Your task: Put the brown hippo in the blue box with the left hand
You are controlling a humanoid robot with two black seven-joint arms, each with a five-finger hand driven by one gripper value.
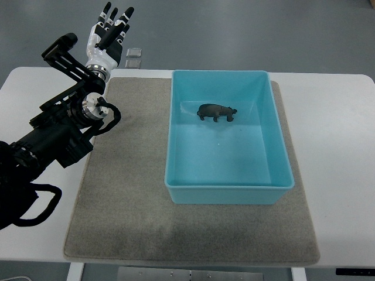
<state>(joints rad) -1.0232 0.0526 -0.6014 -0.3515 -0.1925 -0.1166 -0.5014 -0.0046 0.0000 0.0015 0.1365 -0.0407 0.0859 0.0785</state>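
Hippo (217,112) already lies inside the blue box (228,186), toward its far side, long axis left-right. Left hand (109,35) hangs empty, fingers spread, far-left of it; the placing seems done.

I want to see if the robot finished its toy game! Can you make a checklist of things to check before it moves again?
1. Small brown toy hippo is inside the light blue plastic box: ok, it lies on the box floor toward the far end.
2. Left hand, white and black, has let go: ok, fingers spread, holding nothing.
3. Left hand is clear of the box: ok, it is raised beyond the table's far left edge.
4. Box sits flat on the grey felt mat: ok.
5. Hippo standing on its feet: cannot tell.
6. Right hand out of the way: ok, it is not in view.
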